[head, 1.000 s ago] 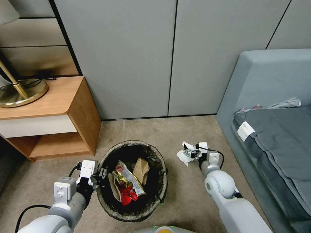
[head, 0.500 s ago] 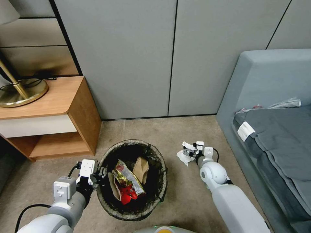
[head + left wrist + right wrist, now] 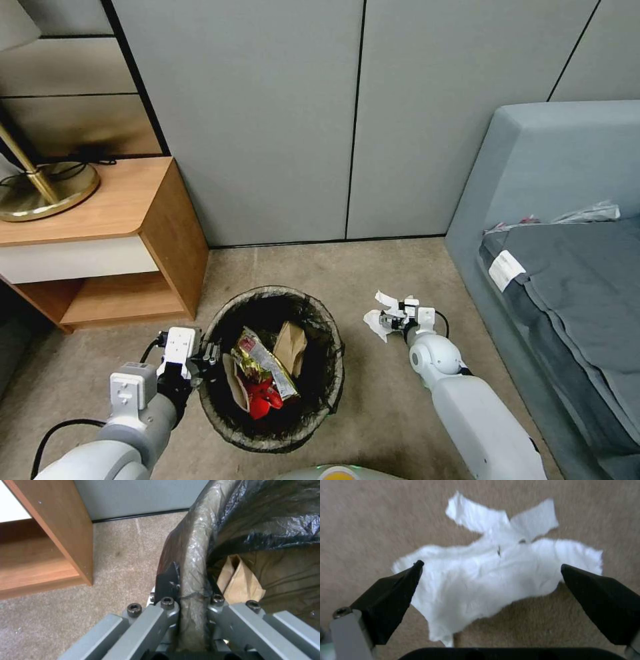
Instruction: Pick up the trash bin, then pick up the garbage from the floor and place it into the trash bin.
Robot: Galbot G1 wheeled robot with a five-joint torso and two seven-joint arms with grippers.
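Note:
The trash bin [image 3: 313, 313], round with a dark bag folded over its rim, hangs just above the carpet with my left gripper [image 3: 208, 355] shut on its left rim [image 3: 195, 562]. Inside it lie a brown paper bag [image 3: 291, 347], a gold snack wrapper [image 3: 263, 365] and a red carton [image 3: 263, 400]. A white crumpled tissue [image 3: 377, 320] lies on the floor right of the bin. My right gripper [image 3: 392, 319] hovers directly over the tissue [image 3: 493, 580], its black fingertips [image 3: 398, 587] spread wide on either side of it.
A wooden nightstand [image 3: 120, 220] with a brass lamp base [image 3: 47, 190] stands at the left against the grey wall. A grey bed [image 3: 567, 267] fills the right side. Bare carpet lies between bin and bed.
My right arm has lowered well down, bringing the gripper down over the tissue. The left arm and the bin have stayed put.

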